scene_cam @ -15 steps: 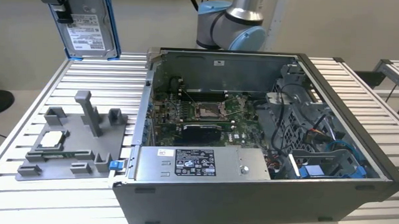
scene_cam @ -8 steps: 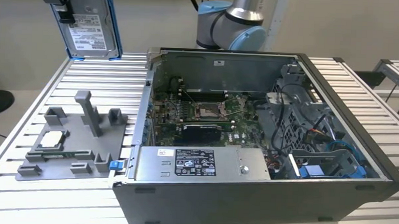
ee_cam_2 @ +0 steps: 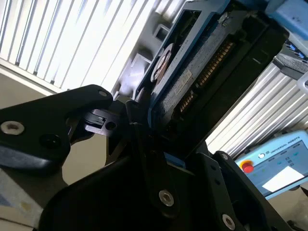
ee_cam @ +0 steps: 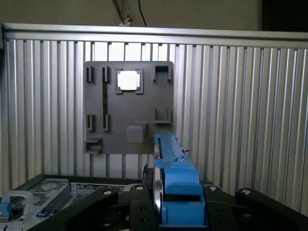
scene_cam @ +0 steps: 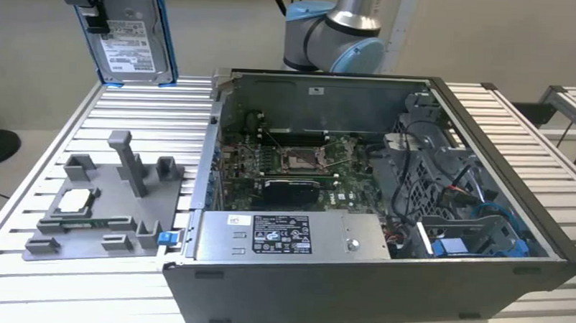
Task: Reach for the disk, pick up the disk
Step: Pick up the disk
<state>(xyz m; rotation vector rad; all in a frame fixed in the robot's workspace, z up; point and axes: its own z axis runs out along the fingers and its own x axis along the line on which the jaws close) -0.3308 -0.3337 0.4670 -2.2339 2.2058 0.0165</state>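
Observation:
The disk (scene_cam: 134, 45), a flat silver hard drive with a white label and blue side rails, hangs upright in the air above the table's far corner, at the exterior view's left. My gripper (scene_cam: 90, 4) is shut on its upper end. In the first wrist view the disk (ee_cam: 174, 166) appears edge-on, its blue rail clamped between the black fingers (ee_cam: 137, 199) of the gripper (ee_cam: 175, 195). In the second wrist view the disk (ee_cam_2: 192, 67) runs away from the gripper (ee_cam_2: 161, 130), showing its underside and connector.
An open computer case (scene_cam: 515, 234) takes up the middle of the slatted aluminium table (scene_cam: 34, 282), with a grey metal box (scene_cam: 285, 237) inside. A grey fixture plate (scene_cam: 94, 219) carrying a small square chip (scene_cam: 76, 199) lies below the disk. The arm's base (scene_cam: 331, 34) stands behind the case.

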